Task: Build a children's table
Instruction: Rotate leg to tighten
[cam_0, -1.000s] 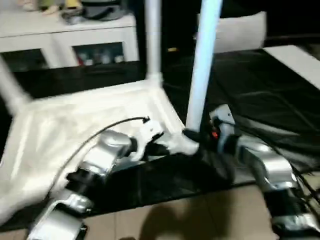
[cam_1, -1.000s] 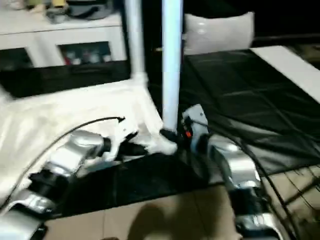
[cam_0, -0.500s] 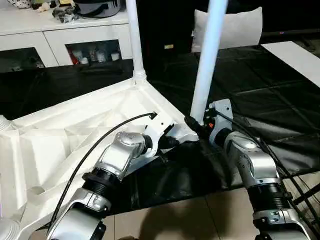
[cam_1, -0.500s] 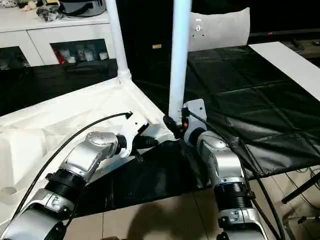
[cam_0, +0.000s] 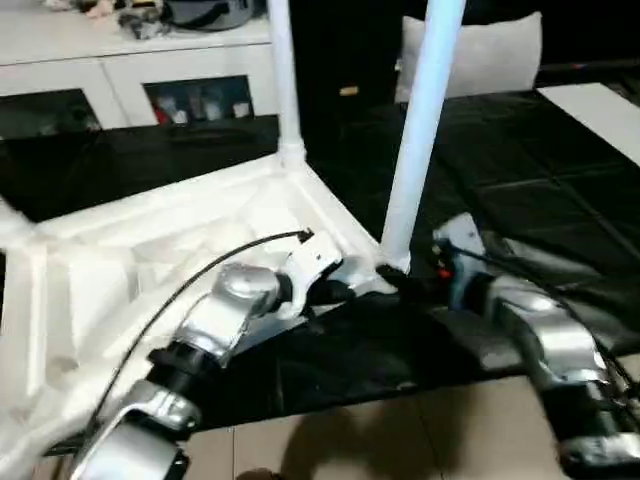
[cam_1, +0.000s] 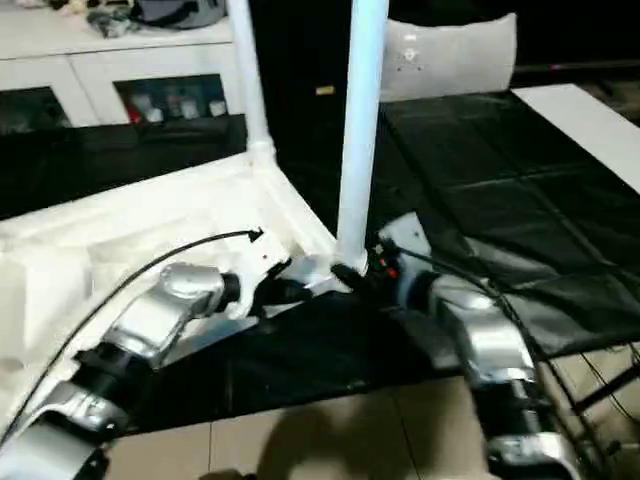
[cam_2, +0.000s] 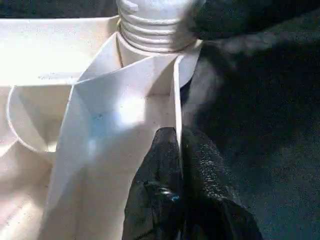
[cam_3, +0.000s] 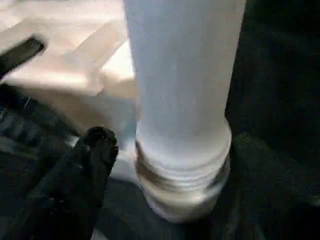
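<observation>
The children's table lies upside down on a black mat, its ribbed top (cam_0: 120, 270) facing up. Two white legs stand upright in corner sockets: a far one (cam_0: 283, 80) and a near one (cam_0: 415, 130). My left gripper (cam_0: 345, 290) is shut on the thin side wall of the top beside the near leg's socket; the left wrist view shows both fingers (cam_2: 200, 165) pinching that wall. My right gripper (cam_0: 405, 283) sits at the foot of the near leg. In the right wrist view one finger (cam_3: 97, 150) stands apart from the threaded leg base (cam_3: 185, 170); the other finger is hidden.
A white low cabinet with glass doors (cam_0: 130, 60) stands at the back left, a white pillow (cam_0: 490, 55) at the back right. The black mat (cam_0: 540, 170) spreads to the right, with a white board (cam_0: 600, 105) at its far edge. Tiled floor (cam_0: 380, 430) lies in front.
My right gripper's finger has come away from the near leg's base. The left gripper keeps its pinch on the top's wall. The camera has shifted a little.
</observation>
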